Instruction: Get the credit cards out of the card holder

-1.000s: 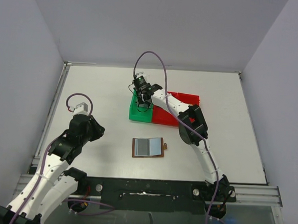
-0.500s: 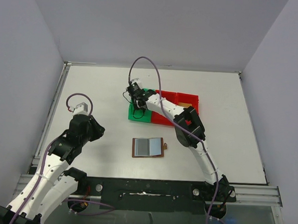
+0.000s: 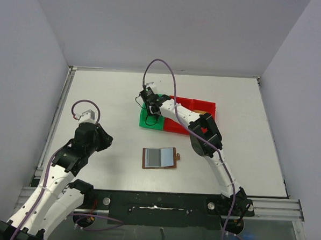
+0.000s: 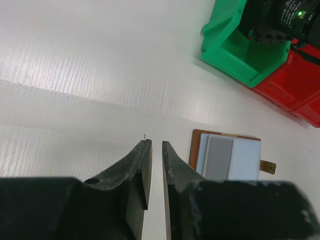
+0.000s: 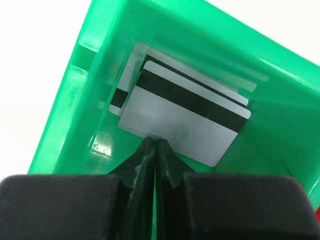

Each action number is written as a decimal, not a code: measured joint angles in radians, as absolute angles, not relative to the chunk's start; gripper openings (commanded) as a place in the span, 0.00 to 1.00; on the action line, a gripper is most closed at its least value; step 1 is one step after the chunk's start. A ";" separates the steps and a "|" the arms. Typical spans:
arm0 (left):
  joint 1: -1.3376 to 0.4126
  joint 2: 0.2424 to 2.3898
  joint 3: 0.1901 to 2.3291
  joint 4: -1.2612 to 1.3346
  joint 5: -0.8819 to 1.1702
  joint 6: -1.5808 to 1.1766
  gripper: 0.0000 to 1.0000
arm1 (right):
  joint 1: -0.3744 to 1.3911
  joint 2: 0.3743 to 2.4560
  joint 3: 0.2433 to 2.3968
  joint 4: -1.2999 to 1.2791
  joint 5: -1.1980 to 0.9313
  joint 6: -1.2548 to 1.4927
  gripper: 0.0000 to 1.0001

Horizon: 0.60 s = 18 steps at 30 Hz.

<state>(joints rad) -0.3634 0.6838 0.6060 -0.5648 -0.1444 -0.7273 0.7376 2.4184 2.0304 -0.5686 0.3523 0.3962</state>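
The card holder (image 3: 159,157) (image 4: 227,157) lies open and flat on the table, brown with pale inner pockets, and a grey credit card (image 4: 218,157) sits in its left pocket. Down inside the green bin (image 3: 149,121) (image 5: 70,100), my right gripper (image 3: 150,110) (image 5: 156,141) is shut on the near edge of a silver credit card (image 5: 185,120) with a black stripe. That card rests over other cards (image 5: 120,97) on the bin floor. My left gripper (image 4: 156,144) (image 3: 106,140) hovers left of the card holder. Its jaws stand a narrow slit apart with nothing between them.
A red bin (image 3: 196,108) (image 4: 290,85) adjoins the green one on its right. The right arm stretches from the near edge past the card holder's right side to the bins. Grey walls close in the white table on three sides.
The right gripper has shifted slightly lower over the green bin. The left arm and the card holder stay still.
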 measured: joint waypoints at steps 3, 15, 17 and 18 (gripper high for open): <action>-0.363 0.684 0.606 -0.565 -0.144 -0.727 0.14 | 0.734 2.418 2.030 -0.568 0.369 0.386 0.01; -0.363 0.692 0.606 -0.565 -0.141 -0.724 0.14 | 0.700 2.418 2.043 -0.568 0.388 0.348 0.10; -0.363 0.692 0.606 -0.565 -0.141 -0.724 0.14 | 0.700 2.418 2.045 -0.561 0.369 0.343 0.14; -0.363 0.692 0.606 -0.565 -0.141 -0.724 0.14 | 0.700 2.417 2.045 -0.559 0.358 0.339 0.17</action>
